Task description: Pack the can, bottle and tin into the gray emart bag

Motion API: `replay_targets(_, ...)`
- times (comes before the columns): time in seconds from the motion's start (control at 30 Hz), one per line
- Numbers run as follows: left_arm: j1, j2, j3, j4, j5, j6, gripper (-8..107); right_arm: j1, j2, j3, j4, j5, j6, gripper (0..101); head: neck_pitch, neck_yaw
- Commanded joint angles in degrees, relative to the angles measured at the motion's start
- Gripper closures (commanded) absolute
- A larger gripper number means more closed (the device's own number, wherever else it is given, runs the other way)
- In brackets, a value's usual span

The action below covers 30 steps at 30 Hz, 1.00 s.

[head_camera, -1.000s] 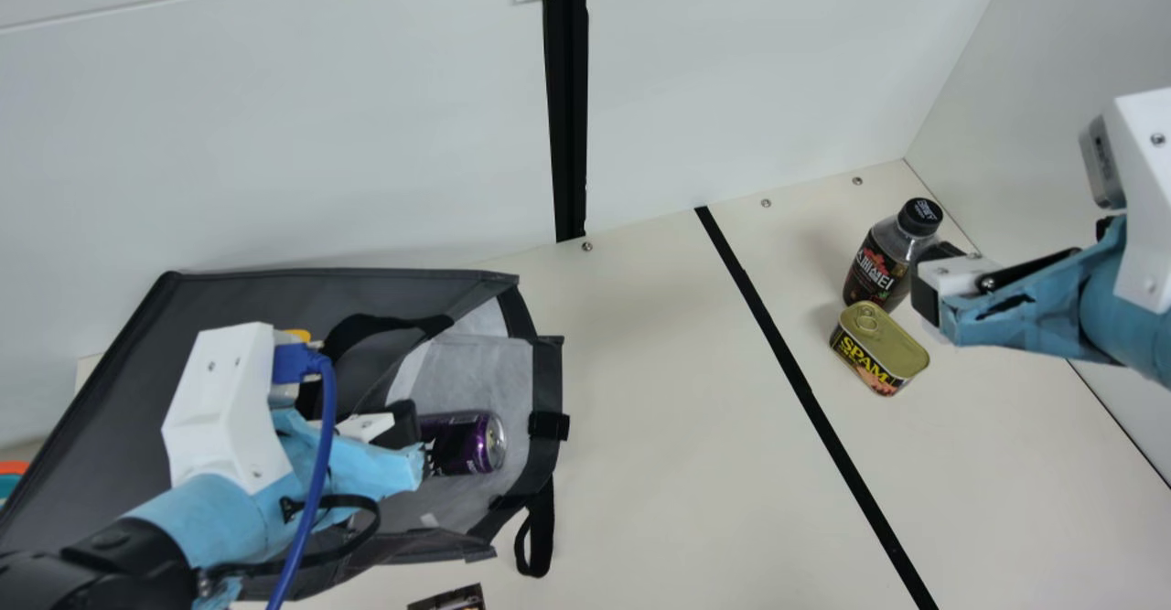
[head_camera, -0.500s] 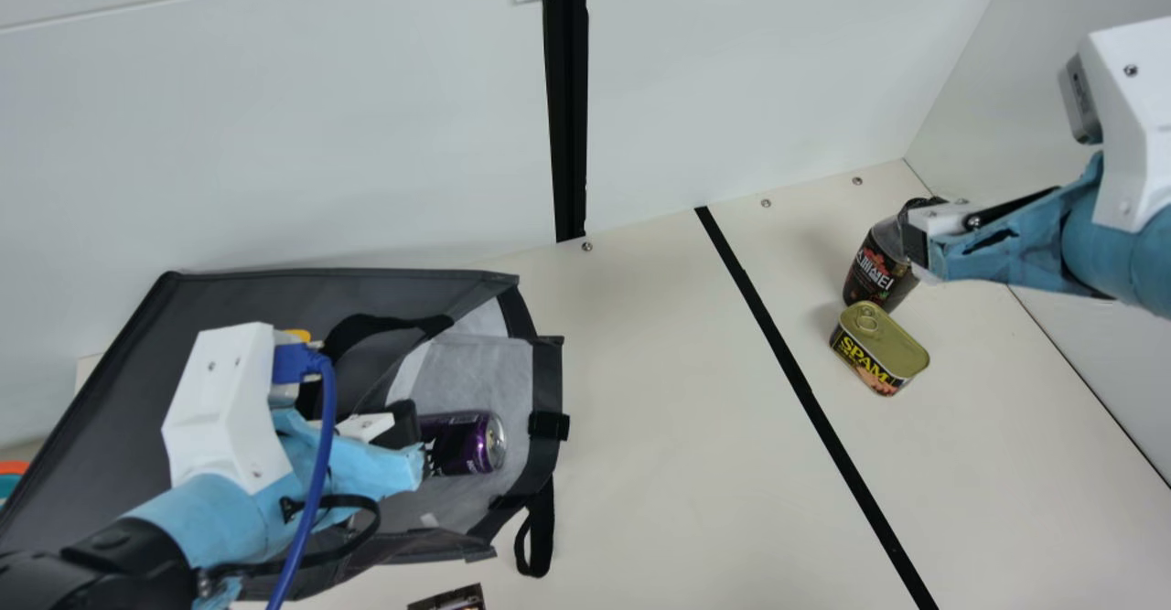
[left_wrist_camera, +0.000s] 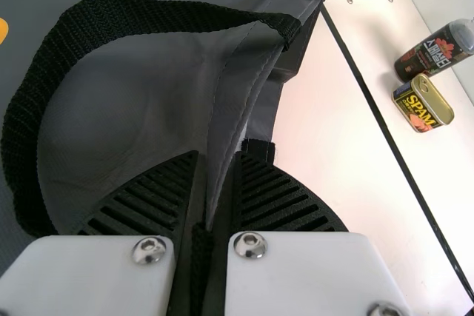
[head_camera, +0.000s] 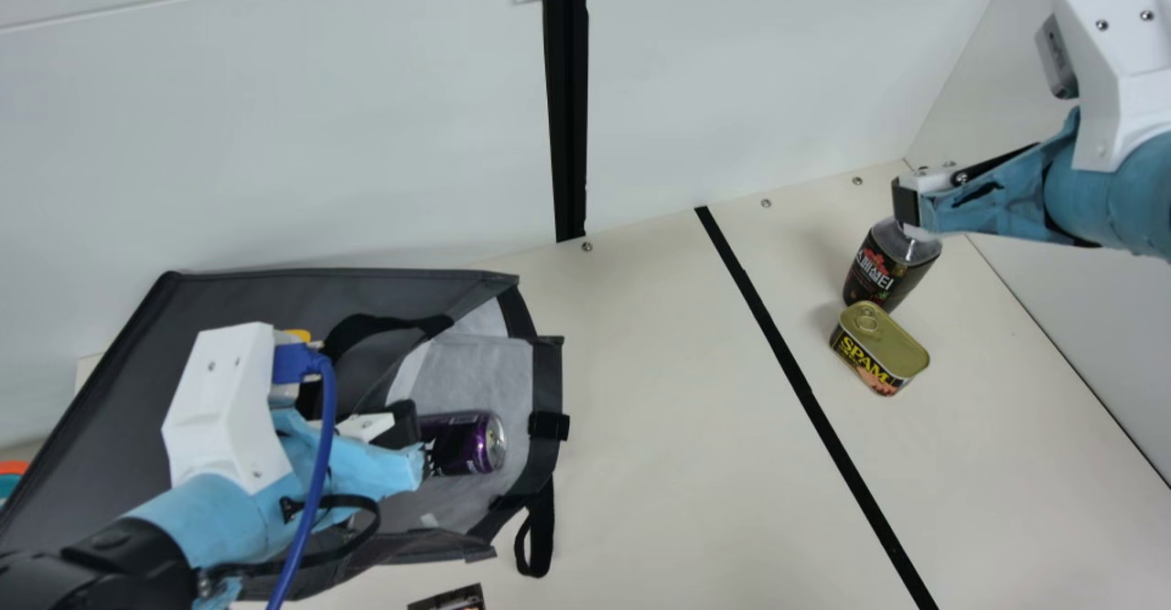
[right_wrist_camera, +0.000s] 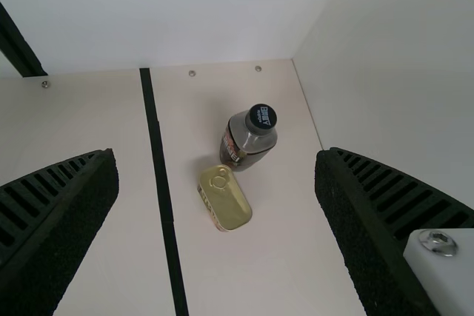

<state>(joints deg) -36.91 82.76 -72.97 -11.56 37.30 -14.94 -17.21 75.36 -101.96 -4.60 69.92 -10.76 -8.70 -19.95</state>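
My right gripper (head_camera: 907,200) has risen up the main view, from beside the bottle to up by its neck at the upper right; my left arm, the bag and all three goods sit where they were. The cream table (head_camera: 659,427) is smooth and flat, crossed by a thin black stripe (head_camera: 809,390). The gray emart bag (head_camera: 274,294) lies over the lower left, soft cloth with dark bound edges, a paler matte lining and ribbed webbing handles (left_wrist_camera: 96,20). I keep my left gripper (head_camera: 402,427) closed on a fold of its cloth at the mouth; my right one is spread wide, nothing between its ribbed black fingers. The bottle (head_camera: 876,267) stands at the right, clear at its rounded shoulder, with a dark printed label and a black cap. Just beside its base is the tin (head_camera: 880,345), a rounded metal block with a gold pull-ring lid. The can (head_camera: 471,445), a glossy purple cylinder with a silvery end, lies on its side in the bag's open mouth, left of centre and low.
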Motion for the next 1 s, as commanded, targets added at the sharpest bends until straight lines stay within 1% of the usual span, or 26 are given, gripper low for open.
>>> replay_targets(0.0,0.0,0.0,0.0,0.0,0.0,0.0,89,-0.3,0.8,-0.4,0.4,0.0,-0.3,10,-1.3,0.0)
replay_targets(0.33,0.0,0.0,0.0,0.0,0.0,0.0,89,-1.4,5.2,-2.8,1.1,-0.3,-2.2,10,-1.3,0.0)
replay_targets(0.97,0.0,0.0,0.0,0.0,0.0,0.0,89,-1.9,13.0,-3.9,-0.7,-2.9,-2.9,10,-1.3,0.0)
